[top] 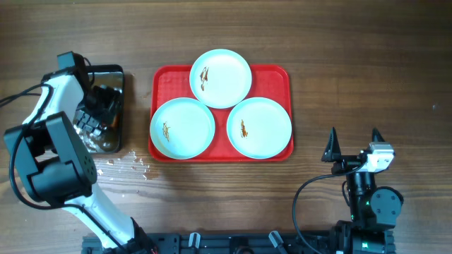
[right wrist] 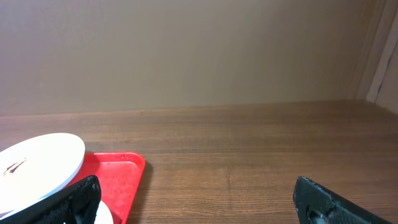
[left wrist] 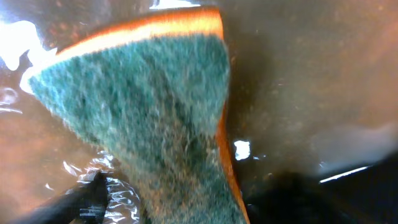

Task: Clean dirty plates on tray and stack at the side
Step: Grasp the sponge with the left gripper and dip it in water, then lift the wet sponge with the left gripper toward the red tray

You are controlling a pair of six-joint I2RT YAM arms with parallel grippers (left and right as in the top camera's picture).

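Three pale round plates lie on the red tray [top: 286,79]: one at the back [top: 221,77], one front left [top: 182,128], one front right [top: 260,127]. Each has a small brown-orange smear. My left gripper [top: 99,106] is down in the shiny metal tray [top: 113,139] left of the red tray. In the left wrist view it [left wrist: 180,202] is open at a green-and-orange sponge [left wrist: 143,106] over wet metal. My right gripper [top: 353,142] is open and empty, right of the red tray. Its view [right wrist: 199,202] shows a plate [right wrist: 37,165] and the red tray's corner [right wrist: 121,171].
Water drops lie on the wood [top: 120,166] in front of the metal tray. The left arm's body [top: 53,159] stands at the front left and the right arm's base [top: 371,204] at the front right. Bare wooden table lies behind and to the right of the red tray.
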